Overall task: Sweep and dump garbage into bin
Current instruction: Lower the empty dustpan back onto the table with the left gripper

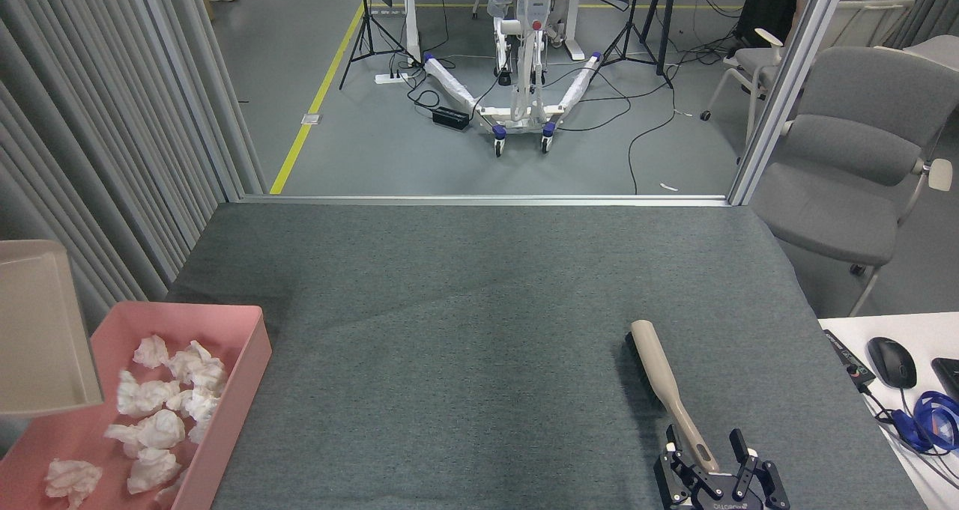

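Garbage [142, 396] lies in the pink bin [225, 390] at far left, well apart from the right pincer [719, 466], spread around the brush [669, 390] handle; its lettering is unreadable.

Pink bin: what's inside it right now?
The bin holds a heap of crumpled white tissue wads. The beige dustpan hangs over its left end and hides that corner, and the near end runs out of view.
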You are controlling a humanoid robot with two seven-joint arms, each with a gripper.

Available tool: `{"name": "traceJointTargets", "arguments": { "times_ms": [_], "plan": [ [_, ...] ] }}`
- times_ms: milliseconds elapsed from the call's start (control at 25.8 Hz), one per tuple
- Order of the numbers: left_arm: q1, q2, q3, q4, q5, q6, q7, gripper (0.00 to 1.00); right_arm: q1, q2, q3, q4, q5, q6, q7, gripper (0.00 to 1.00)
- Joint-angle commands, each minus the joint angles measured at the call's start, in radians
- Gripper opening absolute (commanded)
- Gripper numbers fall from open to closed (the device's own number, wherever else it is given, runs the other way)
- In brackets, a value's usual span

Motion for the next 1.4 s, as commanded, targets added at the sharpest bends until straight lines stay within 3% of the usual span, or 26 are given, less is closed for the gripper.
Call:
{"name": "traceJointTargets", "arguments": {
  "times_ms": [0, 194, 272, 466, 621, 777, 932, 1010, 1359],
  "plan": [
    [-0.006, 0.006, -0.045, 0.006, 0.169, -0.085, -0.007, 0.00, 0.005, -0.001, 0.001, -0.020, 0.002, 0.000, -0.005, 0.89],
    [-0.043, 0.015, -0.171, -0.049, 0.287, -0.091, -0.019, 0.00, 0.005, -0.001, -0.002, -0.060, 0.002, 0.000, -0.002, 0.92],
    [-0.084, 0.015, -0.297, -0.074, 0.386, -0.091, -0.018, 0.00, 0.003, 0.001, -0.006, -0.078, 0.002, 0.000, 0.001, 0.93],
    [-0.239, -0.011, -0.597, -0.176, 0.401, -0.035, 0.036, 0.00, -0.001, 0.007, -0.007, -0.098, 0.002, -0.005, 0.012, 0.98],
    [-0.273, -0.209, -0.702, -0.225, 0.370, 0.049, 0.086, 0.00, -0.003, 0.009, -0.009, -0.112, 0.003, -0.005, 0.014, 0.98],
    [-0.303, -0.368, -0.811, -0.213, 0.215, 0.107, 0.089, 0.00, -0.004, 0.010, -0.010, -0.118, 0.006, 0.000, 0.014, 0.98],
    [-0.311, -0.502, -0.844, -0.124, 0.044, 0.150, 0.089, 0.00, -0.007, 0.010, -0.010, -0.119, 0.011, 0.003, 0.015, 0.98],
    [-0.317, -0.535, -0.849, -0.077, -0.007, 0.152, 0.088, 0.00, -0.007, 0.010, -0.010, -0.121, 0.020, 0.004, 0.015, 0.98],
    [-0.351, -0.601, -0.858, 0.029, -0.019, 0.153, 0.094, 0.00, -0.006, 0.012, -0.009, -0.124, 0.052, 0.018, 0.047, 0.98]
  ]
}}
